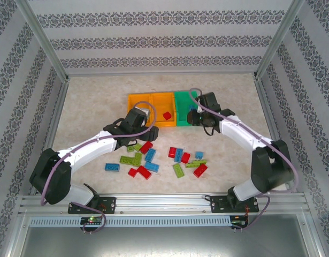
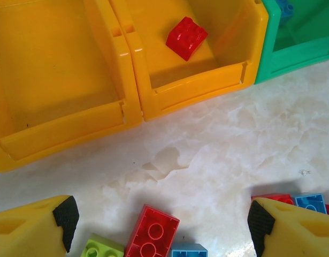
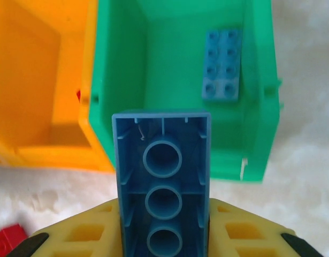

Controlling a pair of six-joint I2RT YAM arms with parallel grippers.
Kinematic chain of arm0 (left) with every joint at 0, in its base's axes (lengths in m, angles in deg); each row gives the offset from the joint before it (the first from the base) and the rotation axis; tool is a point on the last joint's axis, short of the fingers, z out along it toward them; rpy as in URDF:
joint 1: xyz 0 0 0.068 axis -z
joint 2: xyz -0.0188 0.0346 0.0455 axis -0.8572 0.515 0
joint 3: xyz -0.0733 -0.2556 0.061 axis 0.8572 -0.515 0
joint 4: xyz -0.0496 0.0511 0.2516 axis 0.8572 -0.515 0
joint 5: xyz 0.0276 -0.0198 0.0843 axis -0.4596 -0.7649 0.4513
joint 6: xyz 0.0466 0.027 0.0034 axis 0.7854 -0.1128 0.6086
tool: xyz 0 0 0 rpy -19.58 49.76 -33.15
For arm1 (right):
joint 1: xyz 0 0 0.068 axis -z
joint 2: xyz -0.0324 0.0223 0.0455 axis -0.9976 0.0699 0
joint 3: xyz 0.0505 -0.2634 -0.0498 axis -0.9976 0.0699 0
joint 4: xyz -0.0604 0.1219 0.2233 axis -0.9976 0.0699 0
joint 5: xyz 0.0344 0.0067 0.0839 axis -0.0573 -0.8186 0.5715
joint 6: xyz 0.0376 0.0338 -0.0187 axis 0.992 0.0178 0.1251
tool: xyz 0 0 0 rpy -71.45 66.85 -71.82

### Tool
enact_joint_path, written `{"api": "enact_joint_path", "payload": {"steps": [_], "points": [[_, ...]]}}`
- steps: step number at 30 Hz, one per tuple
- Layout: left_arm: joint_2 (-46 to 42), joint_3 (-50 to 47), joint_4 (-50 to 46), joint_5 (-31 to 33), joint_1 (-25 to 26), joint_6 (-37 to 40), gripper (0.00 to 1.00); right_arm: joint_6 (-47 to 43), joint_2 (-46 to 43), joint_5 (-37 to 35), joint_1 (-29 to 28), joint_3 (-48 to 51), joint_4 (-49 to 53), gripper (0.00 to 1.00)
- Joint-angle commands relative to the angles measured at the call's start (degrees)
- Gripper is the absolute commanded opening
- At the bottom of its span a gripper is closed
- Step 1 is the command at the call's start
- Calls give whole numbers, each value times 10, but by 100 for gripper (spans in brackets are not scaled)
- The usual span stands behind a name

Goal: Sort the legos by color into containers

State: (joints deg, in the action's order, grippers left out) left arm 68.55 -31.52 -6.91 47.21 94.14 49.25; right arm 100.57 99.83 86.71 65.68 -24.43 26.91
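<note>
Patterned wallpaper closes the cell on three sides, and the marbled table [image 1: 89,107] carries the containers in a row at its far centre: two orange bins and one green bin [image 3: 121,64].

**Current state**
- We see the right gripper [image 1: 196,113] at the green bin, its fingers clamped on one end of a long blue brick [image 3: 163,187], underside toward the wrist camera.
- A second blue brick [image 3: 222,65] lies flat on the green bin's floor.
- The left gripper [image 2: 161,218] hovers low over the table with its fingers wide apart and nothing between the pads. A red brick [image 2: 152,233] lies just below the gap.
- One red brick [image 2: 186,37] rests in the middle orange bin [image 2: 228,80].
- The remaining legos [image 1: 153,160] lie scattered on the table in front of the bins.

**Hazards**
1. We judge the held brick to sit over the bin's near wall rather than its centre. Released here, it could strike the rim and tip onto the table or into the orange neighbour.
2. Because the brick is held by one end, it may pivot in the jaws.
3. The left fingers could drag in the lime green and blue bricks touching the red one, producing a mixed pick.
</note>
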Motion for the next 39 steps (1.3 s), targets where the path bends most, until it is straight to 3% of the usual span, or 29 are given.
{"api": "enact_joint_path", "payload": {"steps": [1, 11, 13, 21, 29, 39], "points": [[-12, -12, 8, -2, -3, -10, 84, 3, 59, 4, 9, -47, 2, 28], [0, -18, -1, -16, -2, -10, 84, 10, 160, -1, 18, -143, 14, 46], [1, -21, 0, -16, -1, -10, 84, 11, 155, 6, 17, -139, 11, 56], [2, -26, 7, -19, 2, -17, 84, 6, 53, -17, 1, -54, 61, 75], [7, -33, 30, -29, 6, -16, 84, 69, -88, -27, -15, 115, 149, 73], [11, -41, 48, -33, 19, -10, 84, 156, -153, -35, -88, 204, 200, 64]]}}
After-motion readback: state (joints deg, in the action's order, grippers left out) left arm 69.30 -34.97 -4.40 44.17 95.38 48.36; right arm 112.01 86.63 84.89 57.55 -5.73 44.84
